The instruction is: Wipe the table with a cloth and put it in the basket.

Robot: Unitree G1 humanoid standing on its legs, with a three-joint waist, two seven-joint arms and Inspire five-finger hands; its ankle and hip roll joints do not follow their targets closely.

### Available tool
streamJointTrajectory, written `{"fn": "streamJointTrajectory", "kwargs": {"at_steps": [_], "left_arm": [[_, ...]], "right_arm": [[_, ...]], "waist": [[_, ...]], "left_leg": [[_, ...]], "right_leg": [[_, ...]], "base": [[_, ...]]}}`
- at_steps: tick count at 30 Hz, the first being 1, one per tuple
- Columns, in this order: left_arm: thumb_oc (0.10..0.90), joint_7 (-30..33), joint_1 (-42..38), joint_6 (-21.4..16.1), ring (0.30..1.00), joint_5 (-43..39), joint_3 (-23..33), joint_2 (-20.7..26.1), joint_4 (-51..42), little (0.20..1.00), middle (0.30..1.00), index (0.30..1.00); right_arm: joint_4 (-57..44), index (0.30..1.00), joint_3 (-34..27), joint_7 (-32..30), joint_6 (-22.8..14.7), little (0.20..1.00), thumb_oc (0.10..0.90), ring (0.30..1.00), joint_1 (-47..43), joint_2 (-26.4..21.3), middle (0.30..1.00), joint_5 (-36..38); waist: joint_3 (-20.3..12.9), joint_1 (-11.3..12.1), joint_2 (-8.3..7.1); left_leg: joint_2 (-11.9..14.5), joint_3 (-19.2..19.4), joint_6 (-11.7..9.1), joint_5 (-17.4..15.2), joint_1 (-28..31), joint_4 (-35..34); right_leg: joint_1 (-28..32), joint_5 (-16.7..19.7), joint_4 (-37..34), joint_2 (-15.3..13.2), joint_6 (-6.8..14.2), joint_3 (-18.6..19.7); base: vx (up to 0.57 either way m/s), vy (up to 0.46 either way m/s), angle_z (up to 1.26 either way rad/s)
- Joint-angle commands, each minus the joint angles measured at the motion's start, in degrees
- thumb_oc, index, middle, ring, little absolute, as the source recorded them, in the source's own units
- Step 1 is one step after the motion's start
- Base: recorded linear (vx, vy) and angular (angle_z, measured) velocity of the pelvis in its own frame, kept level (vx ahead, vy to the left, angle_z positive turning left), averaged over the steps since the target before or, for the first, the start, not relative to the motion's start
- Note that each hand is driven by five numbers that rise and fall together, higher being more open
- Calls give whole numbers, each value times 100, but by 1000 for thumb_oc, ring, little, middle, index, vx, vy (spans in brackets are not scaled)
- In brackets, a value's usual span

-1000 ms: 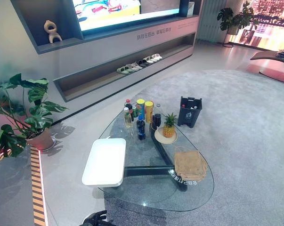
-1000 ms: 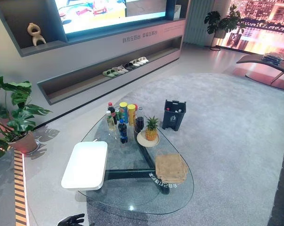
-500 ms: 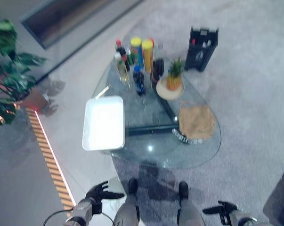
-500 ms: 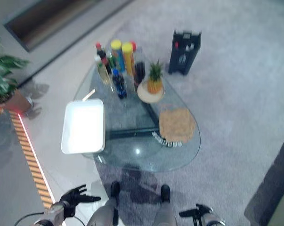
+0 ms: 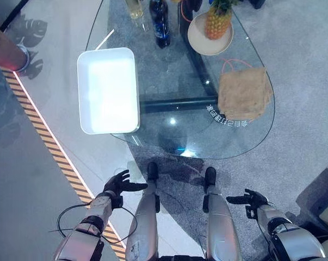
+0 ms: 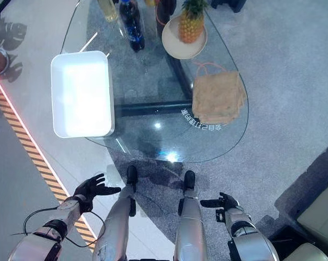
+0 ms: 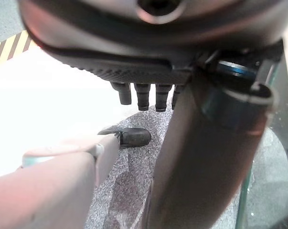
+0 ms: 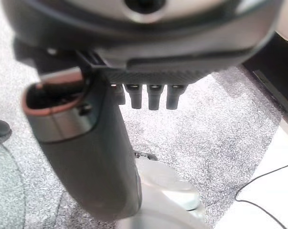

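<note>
Cloth (image 5: 243,93) lying flat on the glass surface (image 5: 174,130) at its right end, well apart from both hands, nearer the right hand (image 5: 251,200) than the left hand (image 5: 118,184), both hanging low with fingers loosely spread, holding nothing, calling for a forward reach from the right.

A glass table (image 5: 153,142) lay ahead. Its near rounded edge was bare, and so was the middle strip of glass between a white tray (image 5: 107,89) on the left and a brown cloth (image 5: 243,93) on the right. At the far end, a pineapple on a plate (image 5: 209,33) and a cluster of bottles (image 5: 159,22) crowded the surface, blocking a reach there. Both hands hung low, well short of the table, fingers relaxed: left hand (image 5: 118,185), right hand (image 5: 252,200).
</note>
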Motion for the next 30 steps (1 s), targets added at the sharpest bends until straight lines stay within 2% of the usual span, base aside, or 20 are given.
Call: {"fn": "streamJointTrajectory", "kwargs": {"at_steps": [1,11,20,30], "left_arm": [[800,122,44,-136,900,-313,175,306,34,900,900,900],[800,0,19,-119,900,-933,346,350,11,900,900,900],[800,-37,8,-184,900,-1170,433,250,7,900,900,900],[800,-118,57,-210,900,-1762,531,313,-32,900,900,900]], "right_arm": [[-116,900,151,-270,-3,900,800,900,123,-285,900,256],[-148,900,65,-326,-110,900,800,900,-34,-342,900,293],[-179,900,16,-451,-347,900,800,900,-126,-353,900,338],[-400,900,-193,-976,-954,900,800,900,-293,-658,900,472]], "waist": [[7,-83,-143],[33,-31,-127],[80,-24,-120],[81,0,-130]], "left_leg": [[-542,109,355,-530,-707,1042],[-439,101,369,-759,-1258,1664],[-438,67,378,-755,-1467,1721],[-440,70,363,-765,-1551,1731]], "right_leg": [[-682,-23,566,499,-390,-235],[-1233,-337,1292,556,-508,-327],[-1447,-337,1361,561,-529,-332],[-1513,-333,1352,557,-546,-385]], "base": [[-34,-36,-4],[-16,-35,-1],[0,-7,0],[4,-9,0]]}}
